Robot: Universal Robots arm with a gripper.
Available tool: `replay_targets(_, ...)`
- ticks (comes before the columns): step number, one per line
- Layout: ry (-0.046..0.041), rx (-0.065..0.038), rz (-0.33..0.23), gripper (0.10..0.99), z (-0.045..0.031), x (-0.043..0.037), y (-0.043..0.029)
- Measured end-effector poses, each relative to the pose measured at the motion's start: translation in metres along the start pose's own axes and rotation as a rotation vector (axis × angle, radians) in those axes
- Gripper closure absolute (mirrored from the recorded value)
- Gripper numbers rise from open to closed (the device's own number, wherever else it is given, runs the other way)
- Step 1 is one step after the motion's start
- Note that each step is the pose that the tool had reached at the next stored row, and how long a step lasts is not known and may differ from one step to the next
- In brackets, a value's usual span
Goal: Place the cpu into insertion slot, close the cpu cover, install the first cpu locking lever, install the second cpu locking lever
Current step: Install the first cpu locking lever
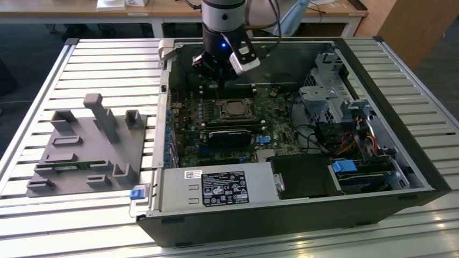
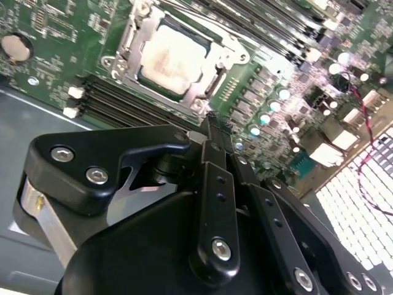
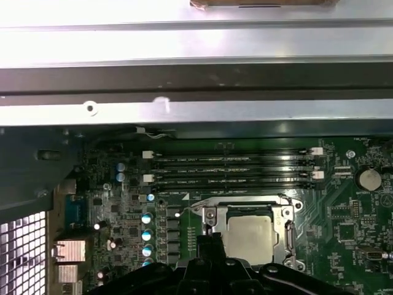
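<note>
Chip seating looks done: the cpu (image 3: pixel 249 236) lies flat in its socket on the motherboard (image 1: pixel 215 126), pale metal top facing up, so it no longer needs holding. Around it the cpu cover (image 2: pixel 228 48) appears folded down, its shiny frame bordering the chip on all sides, which is how it must lie before the levers can clamp it. In the exterior view the socket sits near the board's middle, and the gripper (image 1: pixel 215 72) hangs at about twelve o'clock from it, above the memory slots (image 3: pixel 230 172), just clear of the frame. Its jaws are drawn together and carry nothing, as the second wrist view shows. I cannot tell whether either locking lever is latched. The computer case (image 1: pixel 401 134) rests open on the slatted desk (image 1: pixel 107 59).
</note>
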State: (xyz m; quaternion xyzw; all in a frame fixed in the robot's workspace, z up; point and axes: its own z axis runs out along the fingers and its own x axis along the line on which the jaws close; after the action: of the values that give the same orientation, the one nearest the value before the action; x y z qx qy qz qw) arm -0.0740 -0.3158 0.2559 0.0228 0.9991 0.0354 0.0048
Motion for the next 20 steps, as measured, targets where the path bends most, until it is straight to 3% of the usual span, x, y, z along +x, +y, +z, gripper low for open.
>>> replay_targets(14,0.0000,0.000,0.000,0.980,0.0000,0.0220,0.0011)
replay_targets(20,0.0000,0.000,0.000,0.980,0.0004,0.0272,0.0074)
